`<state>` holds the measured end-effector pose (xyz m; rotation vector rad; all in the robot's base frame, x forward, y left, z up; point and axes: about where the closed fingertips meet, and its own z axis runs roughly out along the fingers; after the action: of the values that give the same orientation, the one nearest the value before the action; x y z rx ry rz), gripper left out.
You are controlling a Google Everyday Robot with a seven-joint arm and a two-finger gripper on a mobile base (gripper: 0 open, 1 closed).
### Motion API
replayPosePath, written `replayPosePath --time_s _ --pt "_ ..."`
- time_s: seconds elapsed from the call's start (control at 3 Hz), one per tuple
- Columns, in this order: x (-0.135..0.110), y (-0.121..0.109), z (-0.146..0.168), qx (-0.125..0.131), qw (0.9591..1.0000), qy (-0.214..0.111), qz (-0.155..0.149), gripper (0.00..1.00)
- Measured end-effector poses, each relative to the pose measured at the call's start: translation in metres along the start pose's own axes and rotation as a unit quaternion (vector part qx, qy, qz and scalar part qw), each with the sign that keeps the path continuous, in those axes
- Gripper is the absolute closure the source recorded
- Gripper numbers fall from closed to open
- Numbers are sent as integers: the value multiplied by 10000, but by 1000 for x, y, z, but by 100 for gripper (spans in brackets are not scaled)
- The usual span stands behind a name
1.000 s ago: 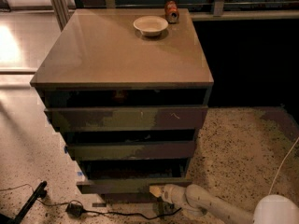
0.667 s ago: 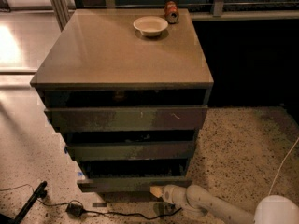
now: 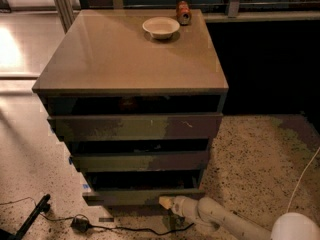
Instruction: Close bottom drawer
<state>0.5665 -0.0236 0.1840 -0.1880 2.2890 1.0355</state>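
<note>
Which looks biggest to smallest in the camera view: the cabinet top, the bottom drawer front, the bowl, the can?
1. cabinet top
2. bottom drawer front
3. bowl
4. can
The bowl and can sit farthest from the camera, so they look smaller than they are. The gripper is low down, at the bottom drawer front, right of its middle.

The bottom drawer (image 3: 130, 196) sits lowest in the cabinet (image 3: 130, 59), just above the floor. Its wide, slim, dark grey-brown front has no handle and stands slightly pulled out, a dark gap above it. The end effector (image 3: 167, 202) is at the front's right lower edge.
</note>
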Motion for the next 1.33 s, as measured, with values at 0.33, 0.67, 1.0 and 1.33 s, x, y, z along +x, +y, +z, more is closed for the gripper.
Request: replayPosePath --time_s 0.33,0.67,1.0,1.33 --pt "-15 4 11 -51 9998 -185 36 100" --pt "-32 7 23 -142 9992 -362 121 100" --pt "-34 0 34 -159 9990 -385 169 100" --pt "-46 -3 56 -228 9981 -561 136 100"
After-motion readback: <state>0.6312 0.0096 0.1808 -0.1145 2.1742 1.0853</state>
